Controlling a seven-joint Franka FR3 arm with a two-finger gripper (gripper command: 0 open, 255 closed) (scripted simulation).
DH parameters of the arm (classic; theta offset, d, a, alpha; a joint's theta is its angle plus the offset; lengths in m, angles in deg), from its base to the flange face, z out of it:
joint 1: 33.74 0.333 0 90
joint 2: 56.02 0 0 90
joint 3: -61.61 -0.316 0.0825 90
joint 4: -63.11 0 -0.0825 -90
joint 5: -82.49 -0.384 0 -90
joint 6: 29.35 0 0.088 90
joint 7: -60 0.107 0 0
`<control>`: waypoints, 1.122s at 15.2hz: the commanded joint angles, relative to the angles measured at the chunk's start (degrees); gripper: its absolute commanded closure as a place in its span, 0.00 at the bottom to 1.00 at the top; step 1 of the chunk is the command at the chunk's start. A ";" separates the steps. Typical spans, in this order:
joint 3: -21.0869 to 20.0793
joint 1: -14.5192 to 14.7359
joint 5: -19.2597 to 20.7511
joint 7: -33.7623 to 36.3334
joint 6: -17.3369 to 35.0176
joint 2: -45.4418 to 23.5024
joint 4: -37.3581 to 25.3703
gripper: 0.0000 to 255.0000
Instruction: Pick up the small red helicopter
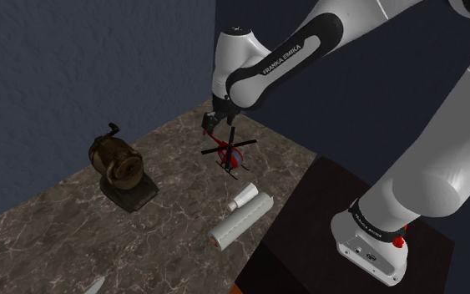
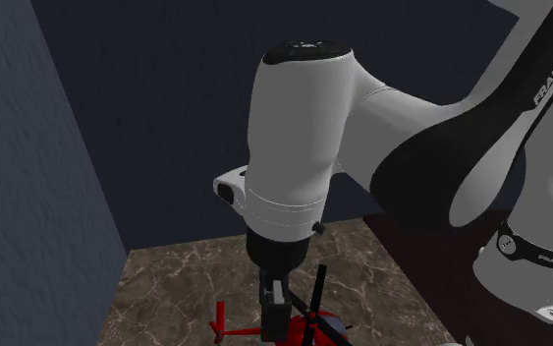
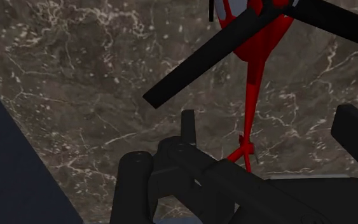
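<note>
The small red helicopter [image 1: 231, 157] with black rotor blades rests on the marbled brown table [image 1: 49, 242], near the far corner. Its thin red tail points toward the wall. My gripper [image 1: 219, 123] hangs straight down over that tail end. In the wrist view the tail boom [image 3: 254, 95] runs between my fingers [image 3: 354, 132], which stand apart and do not touch it. The gripper [image 3: 245, 150] is open. From the second exterior view the gripper [image 2: 274, 313] reaches down just behind the red body [image 2: 331, 326], over the tail [image 2: 221, 324].
A brown barrel-shaped object on a dark base [image 1: 118, 164] stands toward the shoulder view's left. Two white rolls [image 1: 241, 219] lie in front of the helicopter. The dark stand [image 1: 325, 225] borders the table at the right. Blue walls [image 1: 74, 75] close the back.
</note>
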 commanded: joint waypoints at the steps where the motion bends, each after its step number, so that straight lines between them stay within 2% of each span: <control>1: 0.29 0.59 1.74 1.77 1.19 -3.15 -1.46 0.00; 8: 1.85 1.60 5.19 4.45 6.22 -8.20 -1.22 0.00; 10: 1.87 1.63 5.17 4.44 6.22 -8.20 -1.22 0.00; 11: 1.89 1.65 5.20 4.47 6.24 -8.26 -1.26 1.00; 17: 1.90 1.65 5.22 4.47 6.25 -8.30 -1.29 1.00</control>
